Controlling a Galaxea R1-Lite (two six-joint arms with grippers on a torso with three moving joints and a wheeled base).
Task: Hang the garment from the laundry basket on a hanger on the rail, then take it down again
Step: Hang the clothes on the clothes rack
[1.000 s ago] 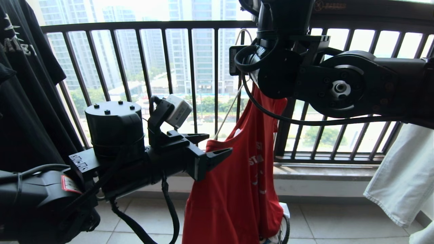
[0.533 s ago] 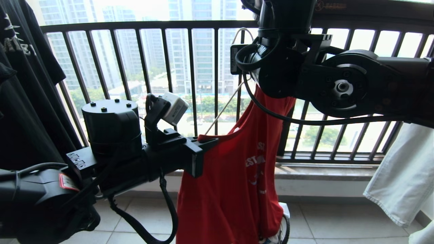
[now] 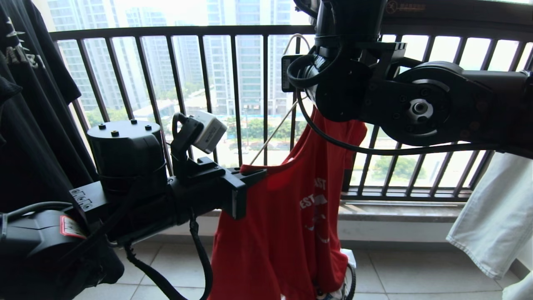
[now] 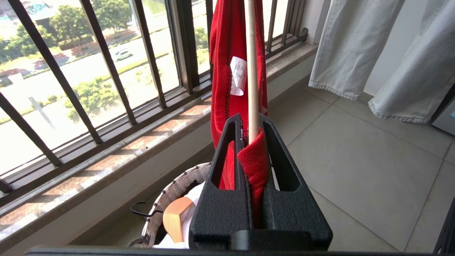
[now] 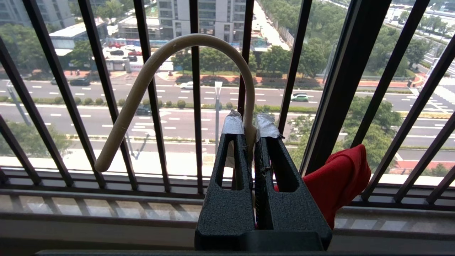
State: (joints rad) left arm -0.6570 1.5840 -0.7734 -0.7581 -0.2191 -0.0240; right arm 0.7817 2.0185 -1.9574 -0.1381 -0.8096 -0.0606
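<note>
While your left tool (image 4: 253, 142) is pressed together on a fold of the red short-sleeved T-shirt (image 3: 291, 216) at its collar, the thin pale wire hanger (image 4: 251, 71) runs up out of that same pinch, so you have cloth and wire clamped together. Your right tool (image 5: 249, 142) is shut on the hanger's neck just below its curved hook (image 5: 170, 64), holding it up in front of the black barred window railing (image 3: 200, 83). You see the shirt draped down from the hanger toward the tiled floor (image 4: 355, 160). Below your left tool sits the round woven laundry basket (image 4: 177, 181) with a wooden hanger (image 4: 174, 217) inside it.
</note>
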